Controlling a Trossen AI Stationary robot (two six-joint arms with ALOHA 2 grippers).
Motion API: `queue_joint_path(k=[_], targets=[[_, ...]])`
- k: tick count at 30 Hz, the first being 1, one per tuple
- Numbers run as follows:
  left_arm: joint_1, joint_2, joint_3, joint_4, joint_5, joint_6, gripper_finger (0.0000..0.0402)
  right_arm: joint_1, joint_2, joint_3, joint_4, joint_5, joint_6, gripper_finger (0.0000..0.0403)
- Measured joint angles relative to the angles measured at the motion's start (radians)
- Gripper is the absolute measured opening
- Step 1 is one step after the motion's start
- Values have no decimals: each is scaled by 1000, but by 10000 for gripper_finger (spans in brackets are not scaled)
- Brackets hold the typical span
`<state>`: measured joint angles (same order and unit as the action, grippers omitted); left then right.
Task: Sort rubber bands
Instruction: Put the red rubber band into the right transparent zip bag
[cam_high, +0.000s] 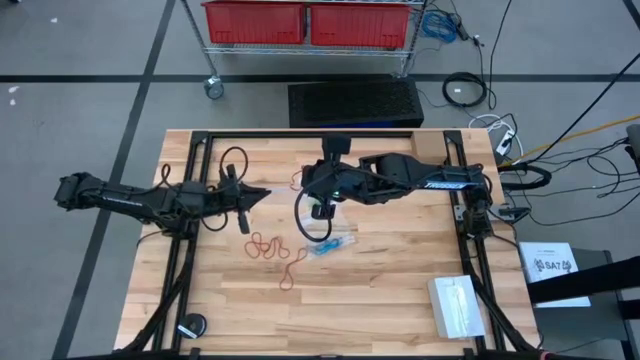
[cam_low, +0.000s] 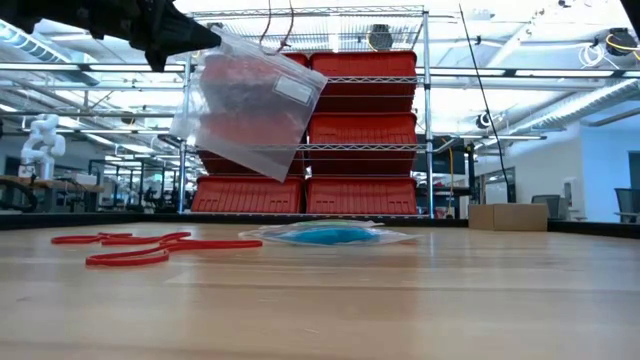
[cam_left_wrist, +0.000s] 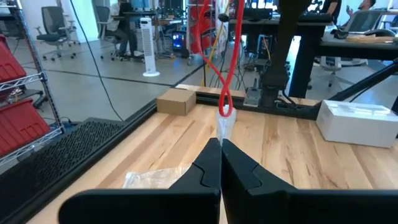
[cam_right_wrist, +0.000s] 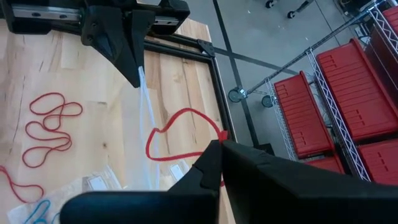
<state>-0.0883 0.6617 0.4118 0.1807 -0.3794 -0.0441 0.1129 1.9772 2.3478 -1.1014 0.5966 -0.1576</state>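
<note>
Thin red rubber loops (cam_high: 266, 247) lie tangled on the wood-plank table (cam_high: 400, 300), blue ones inside a flat clear bag (cam_high: 333, 245) beside them. My right gripper (cam_right_wrist: 219, 144), fingers together, pinches one red band (cam_right_wrist: 180, 134); my left gripper (cam_left_wrist: 220, 144), closed, pinches a raised clear bag (cam_low: 250, 105). Bare boards near.

Pale butcher-block wood worktop (cam_high: 400, 290): matt, smooth, visible grain. Thin red rubber bands (cam_high: 263, 246): slightly glossy loops. Clear rectangular plastic bag (cam_low: 255, 105) pinched in the left hand (cam_high: 262, 196): glossy, creased film. Second clear plastic bag (cam_low: 330, 235) below the right hand (cam_high: 306, 181): glossy, holding blue rubber. Both hands: matt black plastic.
</note>
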Motion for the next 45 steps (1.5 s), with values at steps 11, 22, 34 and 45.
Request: queue_joint_path(k=[11,22,34,45], targets=[[0,0,0,23,0,-1,0,0,9,0,-3,-70,31,0],[0,0,0,29,0,-1,0,-10,58,-26,-2,-193,67,0],[0,0,0,28,32,1,0,-75,118,-26,20,-294,67,0],[0,0,0,28,35,1,0,-88,141,-24,32,-342,60,0]])
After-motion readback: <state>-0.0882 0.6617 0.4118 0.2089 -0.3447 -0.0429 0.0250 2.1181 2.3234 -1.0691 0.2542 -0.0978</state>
